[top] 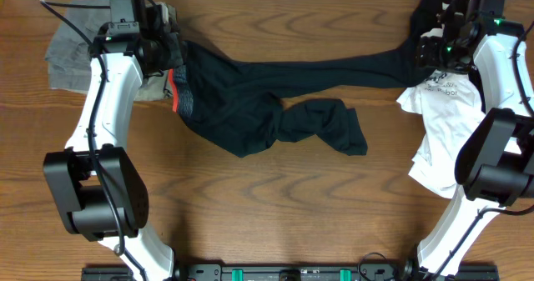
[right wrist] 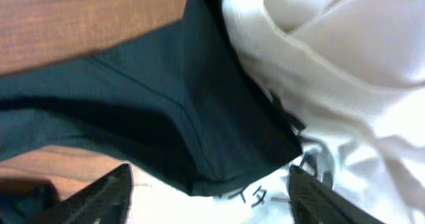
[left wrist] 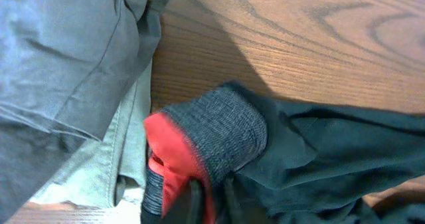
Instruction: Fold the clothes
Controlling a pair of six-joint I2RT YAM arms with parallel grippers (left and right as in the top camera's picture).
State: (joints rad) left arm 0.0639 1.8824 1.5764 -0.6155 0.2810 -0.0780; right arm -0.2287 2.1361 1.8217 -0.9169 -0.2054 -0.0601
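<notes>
The clothes are long black trousers [top: 242, 89] stretched across the back of the table, with one leg pulled out to the right and the other crumpled [top: 321, 127] in the middle. The grey waistband [left wrist: 222, 127] with its red lining lies at the left. My left gripper [left wrist: 211, 192] pinches that waistband, its fingers close together with red fabric between them. My right gripper [right wrist: 209, 174] stands open at the far right. Its fingers [right wrist: 109, 194] are spread wide on either side of the leg's hem [right wrist: 226, 151], which rests on white cloth.
A grey garment [top: 71, 52] is heaped at the back left, with a pale green one [left wrist: 113, 151] beside the waistband. A white printed T-shirt [top: 442, 122] lies under the right arm. Bare wood [top: 275, 206] fills the front half.
</notes>
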